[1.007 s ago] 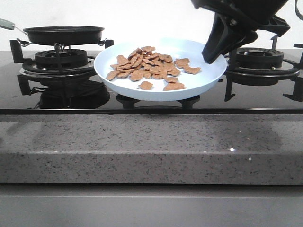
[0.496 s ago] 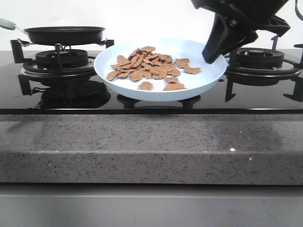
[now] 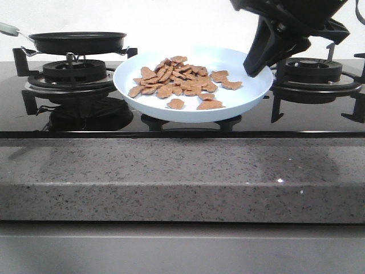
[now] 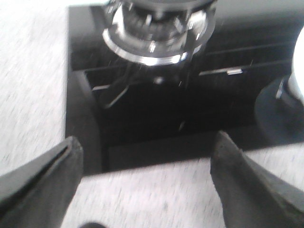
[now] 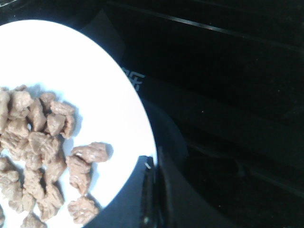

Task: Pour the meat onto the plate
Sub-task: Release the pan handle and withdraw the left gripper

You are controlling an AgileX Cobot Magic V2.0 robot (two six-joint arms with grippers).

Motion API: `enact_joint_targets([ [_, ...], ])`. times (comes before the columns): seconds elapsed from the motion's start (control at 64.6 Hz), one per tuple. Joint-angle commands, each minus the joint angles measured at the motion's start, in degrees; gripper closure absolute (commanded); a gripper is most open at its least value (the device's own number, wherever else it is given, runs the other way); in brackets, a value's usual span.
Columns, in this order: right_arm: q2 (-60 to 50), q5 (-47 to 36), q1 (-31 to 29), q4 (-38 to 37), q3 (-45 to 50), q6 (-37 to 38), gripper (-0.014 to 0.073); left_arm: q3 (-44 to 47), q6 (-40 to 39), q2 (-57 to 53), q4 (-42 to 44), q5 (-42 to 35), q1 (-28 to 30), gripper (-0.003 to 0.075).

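Black glass gas hob [image 3: 171, 123] on a speckled grey stone counter [image 3: 171, 177] fills the front view. Mid-hob, between the two burners, sits the wide shallow pale-blue glossy plate [image 3: 245, 94], tilted toward the front camera, rim up; being round it has no long axis to speak of. Black frying pan w/ pale handle [image 3: 77, 41] rests on the left burner, well apart from the plate, looks empty from here. Right gripper [image 3: 255, 69] is the near arm: fingers closed on the plate's right rim, plate lying to its left. Light-brown flat meat chunks [image 3: 179, 80] are heaped on the plate, spread wider left-right than front-back, so pour looks done; prob. next is letting go of the rim. Left gripper [image 4: 145, 166] spread wide, empty, over the counter edge by the left burner.
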Motion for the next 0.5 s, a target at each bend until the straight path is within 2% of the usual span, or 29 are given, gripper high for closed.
enact_joint_targets([
  [0.0,-1.9,-2.0,0.0,0.9,-1.6,-0.5,0.0707,0.4,-0.8,-2.8,0.8,-3.6,-0.4,0.0174],
  [0.48,-1.7,-0.8,0.0,1.2,-1.6,-0.5,0.0707,1.1,-0.8,-4.0,0.8,-2.6,-0.4,0.0174],
])
